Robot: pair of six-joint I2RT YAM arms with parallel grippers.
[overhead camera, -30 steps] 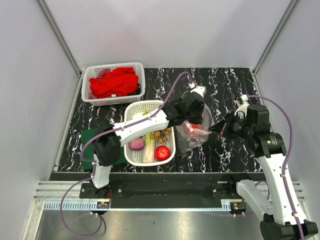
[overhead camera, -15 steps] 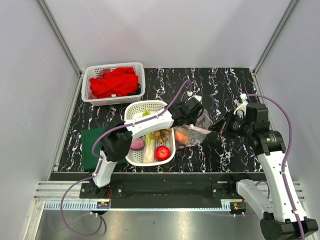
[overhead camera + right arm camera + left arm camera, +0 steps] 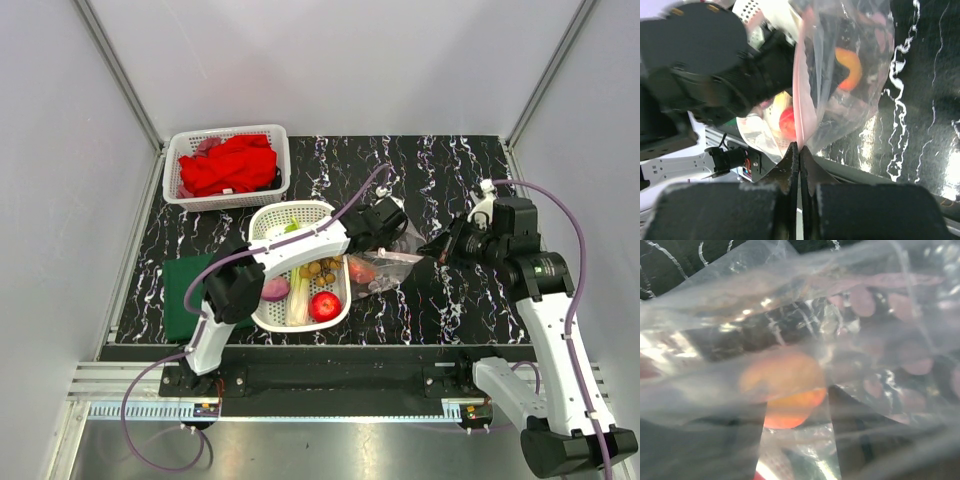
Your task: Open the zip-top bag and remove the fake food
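The clear zip-top bag (image 3: 388,268) lies on the black marbled table, right of the white oval basket (image 3: 262,315). My right gripper (image 3: 799,146) is shut on the bag's pink zip strip (image 3: 801,95) and holds that edge up. My left gripper (image 3: 797,400) stands open at the bag's mouth, plastic film draped over its fingers (image 3: 700,440). An orange peach (image 3: 785,390) sits just beyond the fingertips, with pink spots on the bag to the right. The peach (image 3: 850,67) also shows through the bag in the right wrist view. The oval basket holds a red apple (image 3: 323,305), a purple onion (image 3: 273,288), a leek and berries.
A white rectangular basket (image 3: 275,135) with a red cloth (image 3: 228,165) stands at the back left. A green cloth (image 3: 180,290) lies left of the oval basket. White walls close in the table on three sides.
My left gripper has gone from shut to open and has sunk lower at the bag's mouth. The bag has slumped from upright to lying flatter. The right gripper keeps its hold.
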